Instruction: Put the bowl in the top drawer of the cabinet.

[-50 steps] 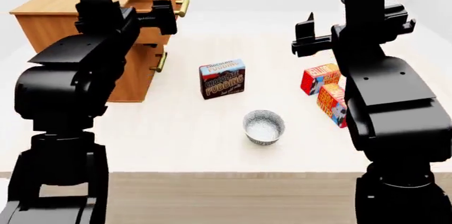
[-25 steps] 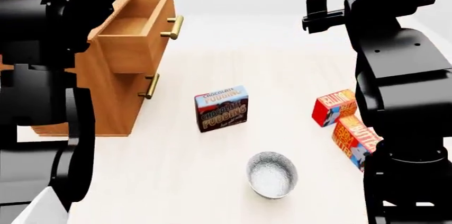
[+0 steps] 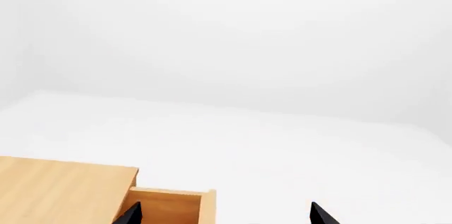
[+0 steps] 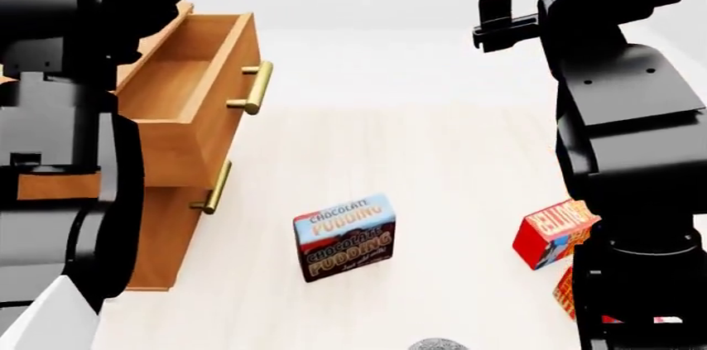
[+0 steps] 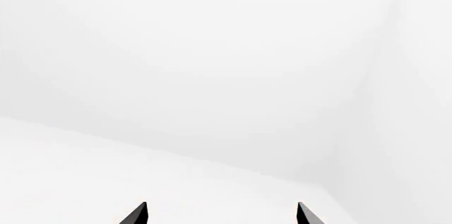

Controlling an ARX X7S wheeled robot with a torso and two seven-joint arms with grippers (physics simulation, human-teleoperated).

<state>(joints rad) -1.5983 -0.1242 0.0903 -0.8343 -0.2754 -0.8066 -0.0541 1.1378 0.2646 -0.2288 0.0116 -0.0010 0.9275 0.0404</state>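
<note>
standing on pale wood table (image 4: 442,160), white room: cabinet (image 4: 165,226); both grippers apparently spread, empty.

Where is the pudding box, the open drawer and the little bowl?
pudding box (image 4: 344,237): head view, on its printed front face.
top drawer (image 4: 180,75): head view, on its bare wooden floor inside.
bowl (image 4: 439,344): head view, on the sliver of rim at the picture's bottom edge.

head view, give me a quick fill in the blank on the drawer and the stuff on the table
1. The top drawer of the cabinet stands ____.
2. The word PUDDING is on the ____ box.
3. The bowl shows only at the ____ edge of the head view.
4. Each drawer handle is ____ coloured.

Missing: open; blue; bottom; brass
</note>
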